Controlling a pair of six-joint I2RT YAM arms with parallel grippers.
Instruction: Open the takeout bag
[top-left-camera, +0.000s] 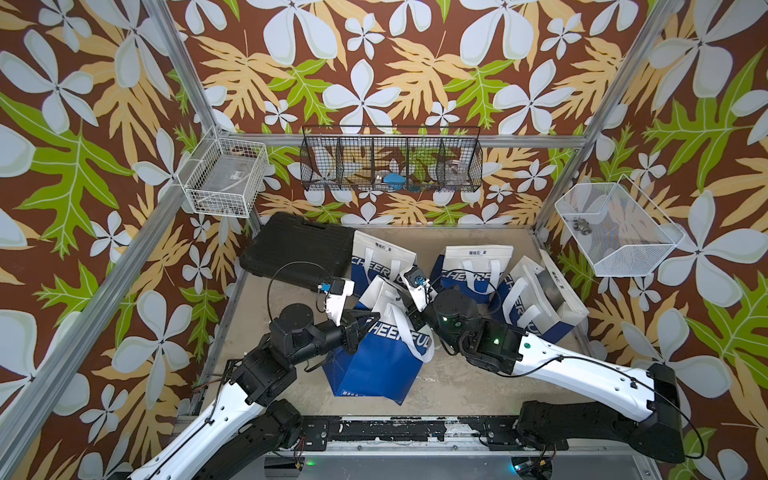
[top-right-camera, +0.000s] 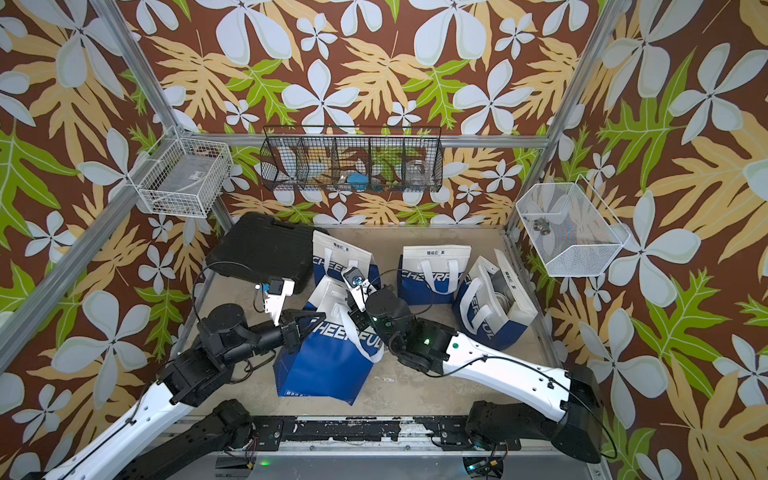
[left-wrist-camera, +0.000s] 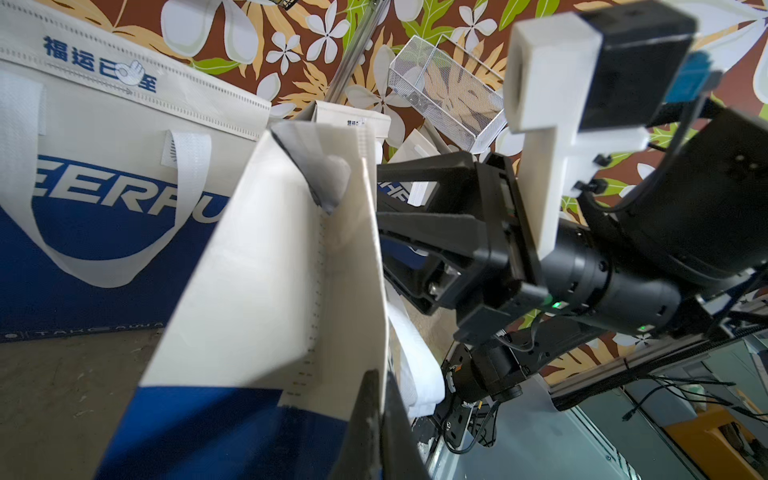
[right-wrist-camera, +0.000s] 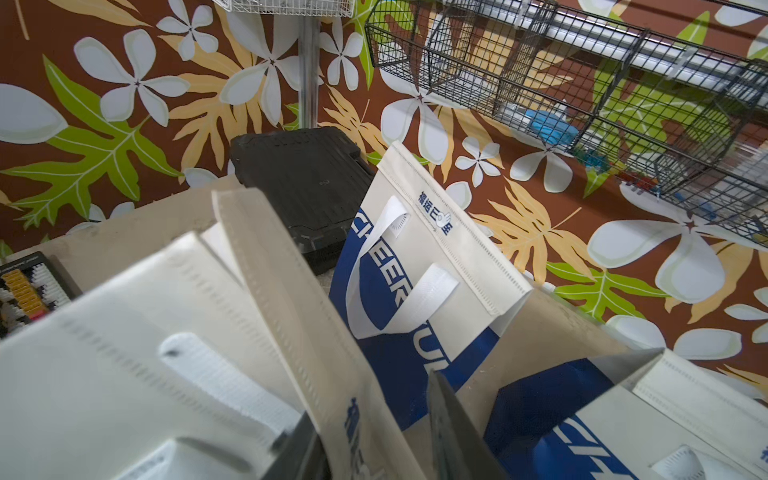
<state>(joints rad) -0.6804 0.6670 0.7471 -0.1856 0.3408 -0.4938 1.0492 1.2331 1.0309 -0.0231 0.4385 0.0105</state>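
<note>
The takeout bag (top-left-camera: 380, 361) (top-right-camera: 328, 365) stands at the middle front in both top views. It is blue below and white above, with white handles. My left gripper (top-left-camera: 365, 322) (left-wrist-camera: 380, 380) is shut on the bag's near white rim (left-wrist-camera: 353, 291). A narrow grey slit of the bag's inside (left-wrist-camera: 326, 174) shows at the rim's far end. My right gripper (top-left-camera: 409, 309) (right-wrist-camera: 370, 399) is at the bag's far side. Its jaws stand apart with the far rim (right-wrist-camera: 291, 316) between them, lying against one finger (right-wrist-camera: 305, 444).
Three more bags of the same kind stand behind: one at the back left (top-left-camera: 380, 255), one in the middle (top-left-camera: 473, 266), and an open one at the right (top-left-camera: 540, 299). A black case (top-left-camera: 297, 245) lies back left. Wire baskets (top-left-camera: 390, 164) hang on the walls.
</note>
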